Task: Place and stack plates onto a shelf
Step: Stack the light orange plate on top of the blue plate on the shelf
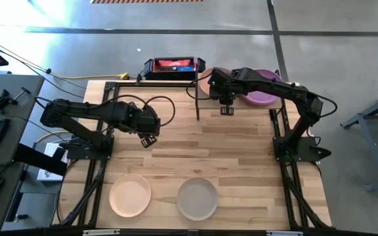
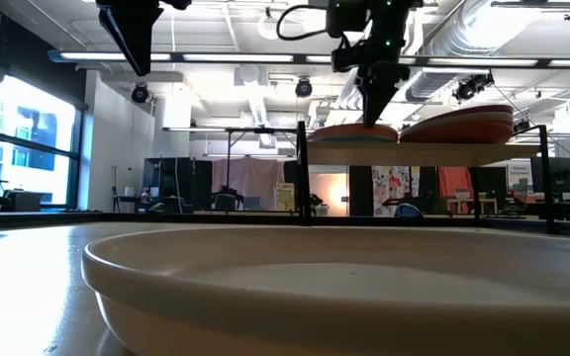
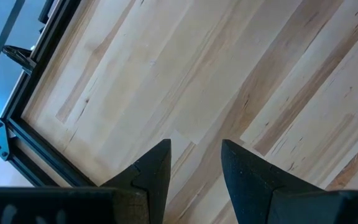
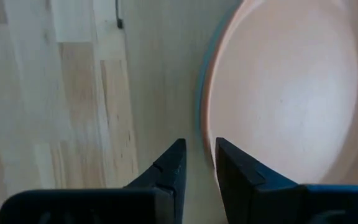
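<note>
Right end effector (image 4: 199, 163) beside shelf plate (image 4: 284, 93).

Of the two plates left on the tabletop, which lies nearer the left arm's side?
The round peach plate; the round pale grey plate lies beside it, nearer the table's middle.

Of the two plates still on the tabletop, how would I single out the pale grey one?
Start at the near edge of the table, opposite the shelf. Two plates lie there side by side. The grey plate is the one nearer the middle, on the right-arm side of the peach plate, and it is darker.
</note>
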